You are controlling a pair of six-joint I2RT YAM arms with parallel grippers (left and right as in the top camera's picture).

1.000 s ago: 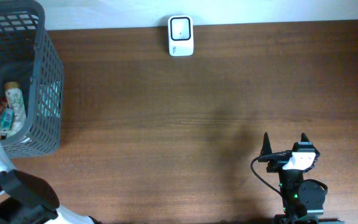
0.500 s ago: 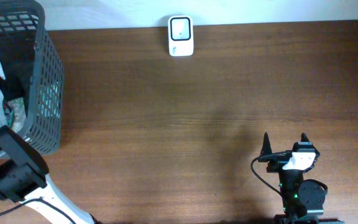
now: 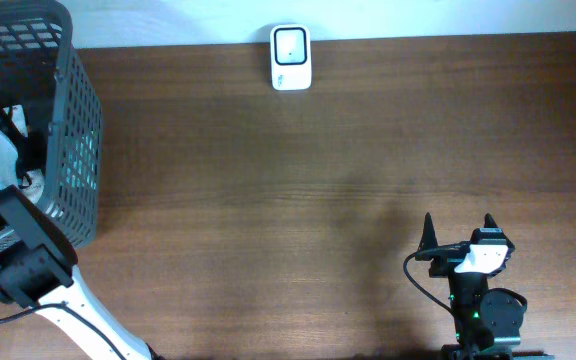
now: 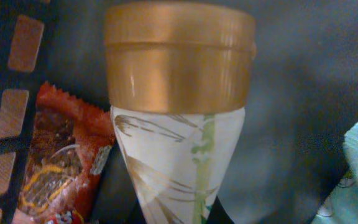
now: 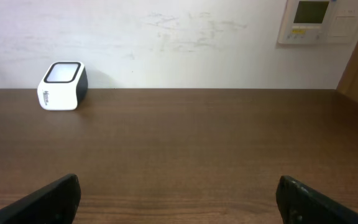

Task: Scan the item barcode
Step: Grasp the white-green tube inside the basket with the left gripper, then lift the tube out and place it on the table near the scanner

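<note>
The left pincer (image 4: 179,214) has just closed inside the basket (image 3: 80,150) at the desk's far left corner and now pinches the gold-capped tube (image 4: 179,124). The tube looks ready to lift toward the scanner (image 3: 290,57) at the far edge. The right pincer (image 3: 458,232) rests spread.

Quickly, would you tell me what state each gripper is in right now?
Left gripper: shut on the gold-capped tube in the basket.
Right gripper: open, holding nothing.

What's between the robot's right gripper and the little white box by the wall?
Only bare brown table lies between the right gripper and the white box; the right wrist view shows it.
</note>
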